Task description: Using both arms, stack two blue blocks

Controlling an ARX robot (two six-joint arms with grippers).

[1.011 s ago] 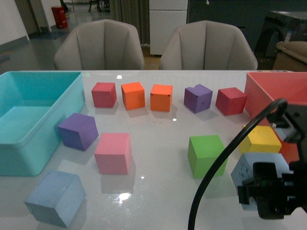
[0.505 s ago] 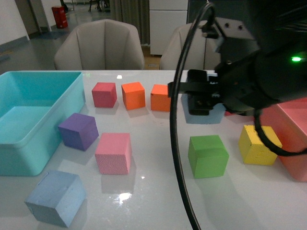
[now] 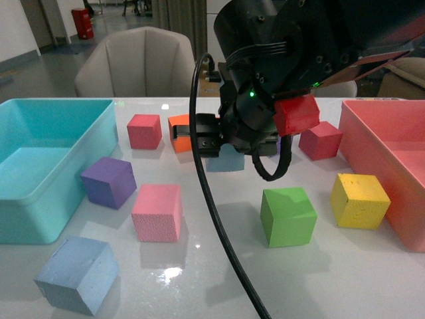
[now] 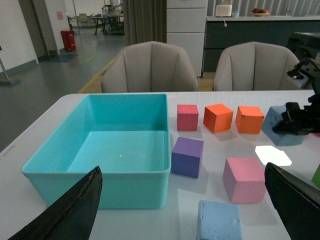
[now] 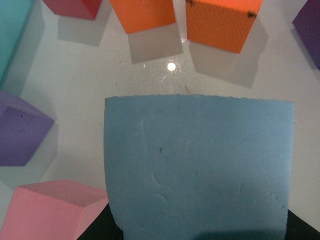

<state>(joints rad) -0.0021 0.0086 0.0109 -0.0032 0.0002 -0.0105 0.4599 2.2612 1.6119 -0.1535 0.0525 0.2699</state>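
White glossy table (image 3: 219,286); grey chairs (image 3: 136,63) beyond far edge. Teal bin (image 3: 26,212) along left edge, pink bin (image 3: 398,193) along right edge. Bare strip between pink cube (image 3: 157,211) and green cube (image 3: 287,216). Right gripper (image 3: 222,149): clamped on blue block (image 3: 228,161), over mid-table by orange cubes (image 4: 218,117). Second blue block (image 3: 76,274): near front-left corner. Left gripper (image 4: 181,175): fingers wide apart, empty.

The middle blue block (image 5: 200,165) is matte foam, faintly dented, with a ragged edge. The near-left blue block (image 3: 76,274) and the pink block (image 3: 157,211) look grainy. The white surface (image 3: 319,279) is glossy and mirrors lights. The teal bin (image 3: 60,219) is smooth plastic.
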